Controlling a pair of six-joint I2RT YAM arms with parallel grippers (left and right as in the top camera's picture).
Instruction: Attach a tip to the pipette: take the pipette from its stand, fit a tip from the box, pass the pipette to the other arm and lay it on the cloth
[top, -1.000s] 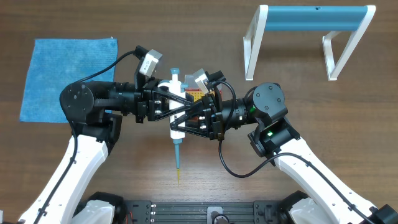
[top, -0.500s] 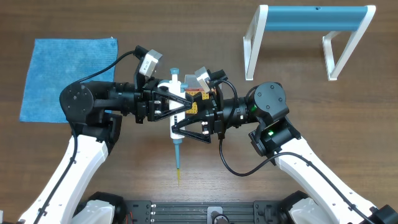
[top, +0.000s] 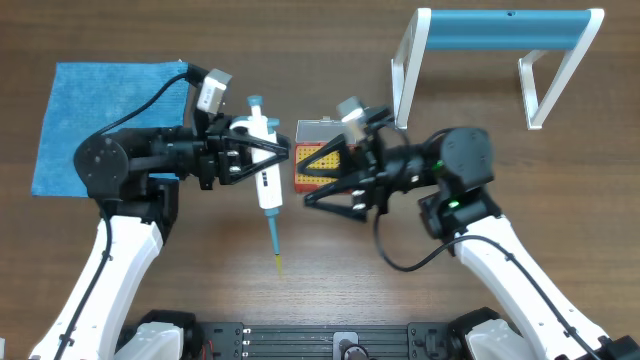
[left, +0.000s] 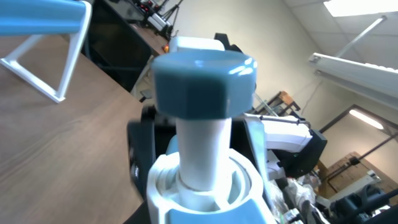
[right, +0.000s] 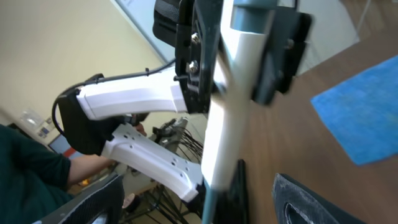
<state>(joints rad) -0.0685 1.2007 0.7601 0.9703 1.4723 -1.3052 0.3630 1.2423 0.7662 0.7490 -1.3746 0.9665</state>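
Pipette (top: 268, 188) sits clamped tight between the left gripper (top: 258, 160) jaws, yellow tip (top: 279, 263) sticking out past them. Right gripper (top: 308, 186) is spread wide, holding nothing, tip box (top: 314, 131) beside its jaws.

Pipette (top: 268, 185): white body, blue plunger cap (top: 255, 104), thin shaft ending in a fitted yellow tip (top: 279, 263). Clamped at its upper body in the left tool (top: 258, 152), above the counter (top: 200, 260); cap points away from the arm bases, tip toward them, slightly slanted.
Tip box (top: 318, 166): red rack of yellow tips, just right of the pipette.
Stand (top: 505, 30): white frame, blue top bar, far right.
Cloth (top: 100, 120): blue, flat, far left.
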